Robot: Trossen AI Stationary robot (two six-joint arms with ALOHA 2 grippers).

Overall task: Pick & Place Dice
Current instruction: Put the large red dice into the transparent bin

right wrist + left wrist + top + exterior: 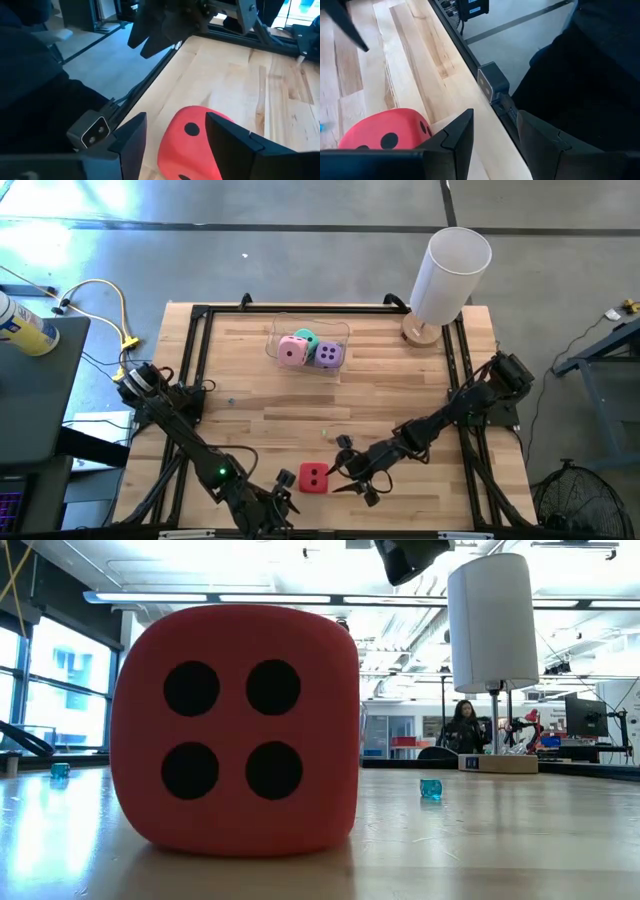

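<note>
Beside red die [314,477], right gripper [349,470] gapes.

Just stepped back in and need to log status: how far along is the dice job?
Done: the pink, teal and purple soft dice sit in the clear container at the table's far side. In hand: the right gripper, open, is beside the red soft die, not gripping it. Left: grasping and placing that die. The left gripper waits at the near edge.
</note>
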